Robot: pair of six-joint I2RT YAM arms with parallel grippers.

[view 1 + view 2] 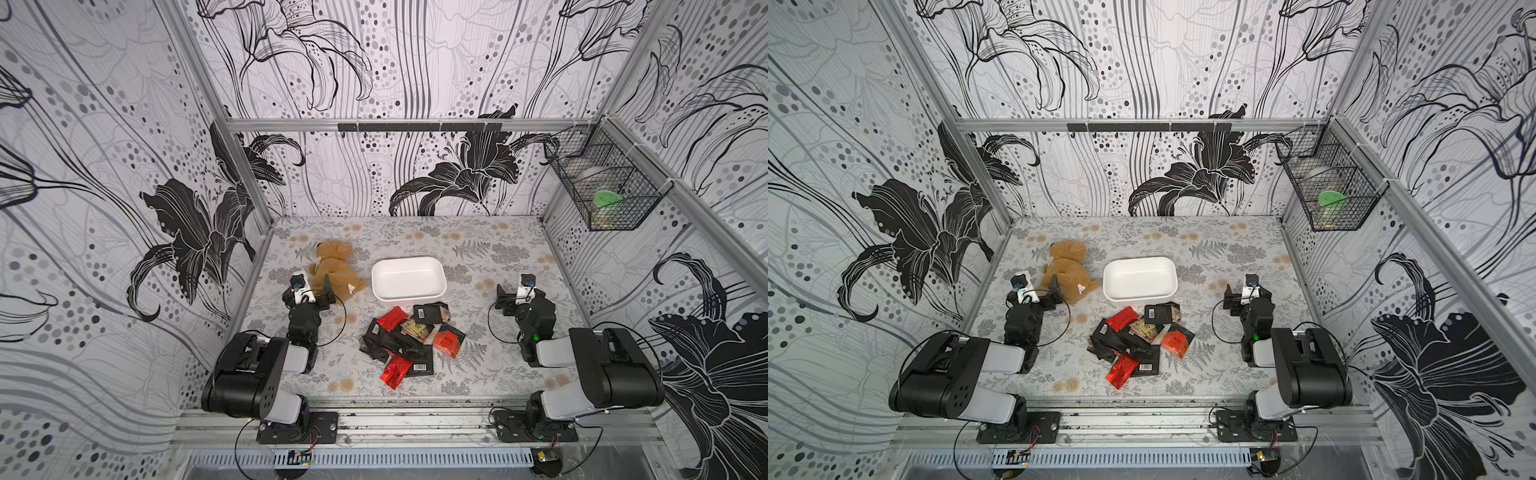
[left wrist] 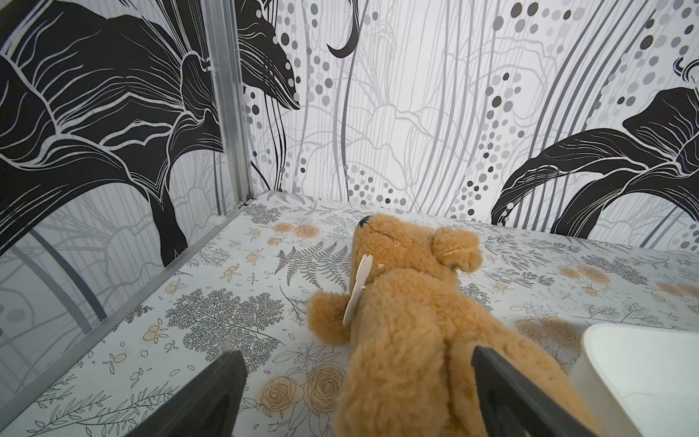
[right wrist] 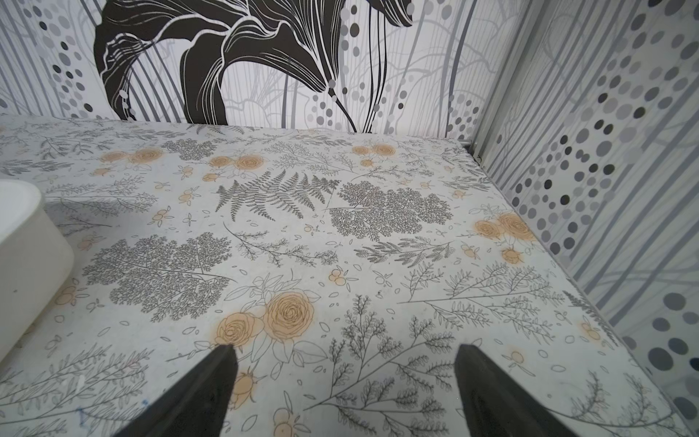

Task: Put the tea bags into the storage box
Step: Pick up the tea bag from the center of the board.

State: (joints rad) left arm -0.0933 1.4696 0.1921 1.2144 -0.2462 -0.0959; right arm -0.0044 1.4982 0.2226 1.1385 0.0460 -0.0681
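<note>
The tea bags [image 1: 411, 340] lie in a loose, overlapping heap on the counter [image 1: 478, 370], about midway between the two arms and toward the near edge. All of them are outside the storage box [image 1: 409, 296]. Both top views show the heap as mostly black sachets with white barcode labels. A red foil sachet [image 1: 397, 372] lies at its near edge, a second red one is on the far side, an orange-labelled sachet [image 1: 448, 340] is on the right, and a tan one is in the middle. The storage box stands upright just behind the heap with its open side up, and the farthest black sachets lie just beside its near wall. A brown teddy bear [image 1: 334, 266] lies just beside the box on its left. The left claw [image 2: 355, 353] is spread wide and grips nothing. It is held well above the counter at the bear, and in the left wrist view the bear's furry back fills the gap between the two dark fingers [image 2: 227, 378]; I cannot tell whether either finger touches it. The right claw [image 3: 347, 349] is also spread wide and empty. It is over bare counter to the right of the box and well apart from the heap, with a rounded corner of the box at the edge of the right wrist view. A black wire basket [image 1: 602, 187] hangs on the right wall.
</note>
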